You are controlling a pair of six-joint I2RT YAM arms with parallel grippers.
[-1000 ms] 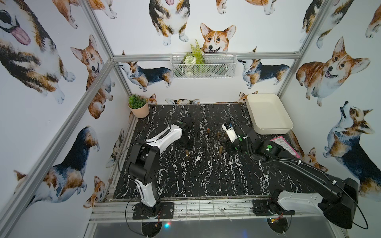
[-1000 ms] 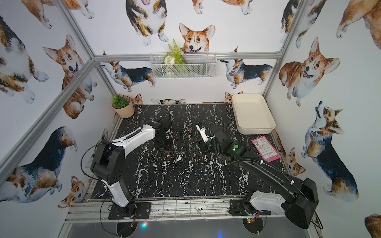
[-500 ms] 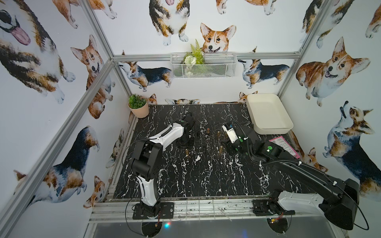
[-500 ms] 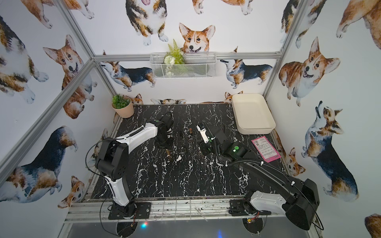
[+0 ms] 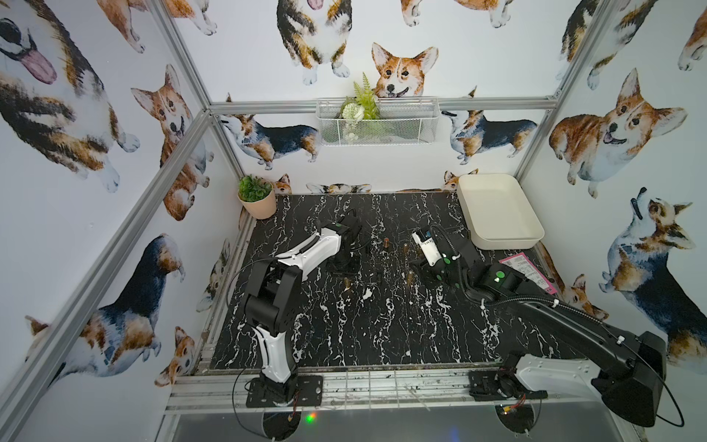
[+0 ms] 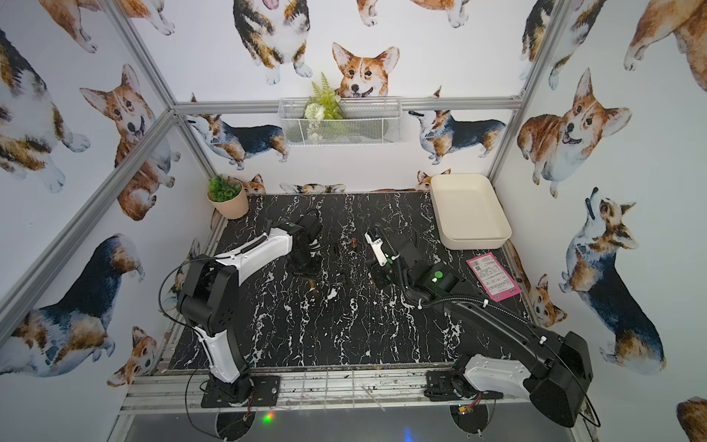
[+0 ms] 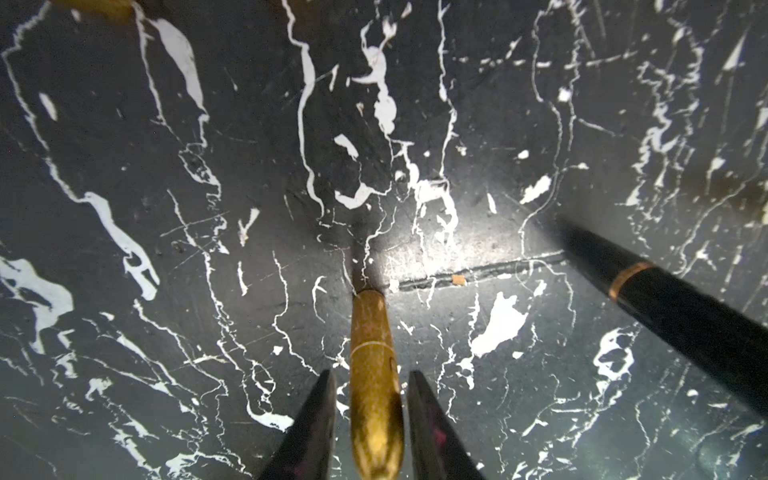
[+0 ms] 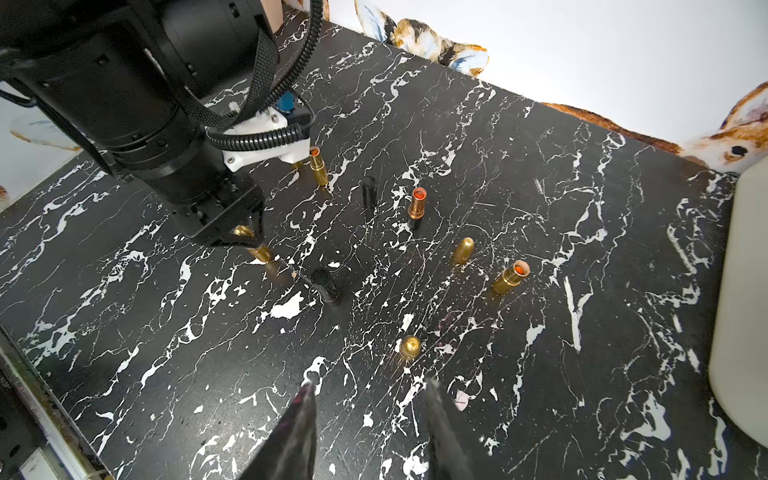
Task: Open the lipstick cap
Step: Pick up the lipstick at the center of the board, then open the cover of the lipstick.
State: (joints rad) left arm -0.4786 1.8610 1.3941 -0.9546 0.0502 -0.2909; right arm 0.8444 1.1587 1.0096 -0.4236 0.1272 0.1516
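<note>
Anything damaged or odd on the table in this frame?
Yes: the tabletop has a long dark gouge or seam beside the gold lipstick that the left gripper straddles, with a small tan chip lying in it.

Upright lipsticks (image 8: 463,250) are crowding the desk's (image 5: 363,336) middle; a white tray (image 5: 505,242) is filling its far right corner; the front half is lying open.

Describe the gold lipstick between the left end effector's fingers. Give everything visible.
The gold lipstick is a slim, shiny, slightly scuffed metallic tube. A fine seam rings it, and it is closed, cap on. One end rests on the black marble table. The rest rises between the dark fingers of the left end effector, which flank it closely. Whether they pinch it cannot be told. Nothing else touches it.
</note>
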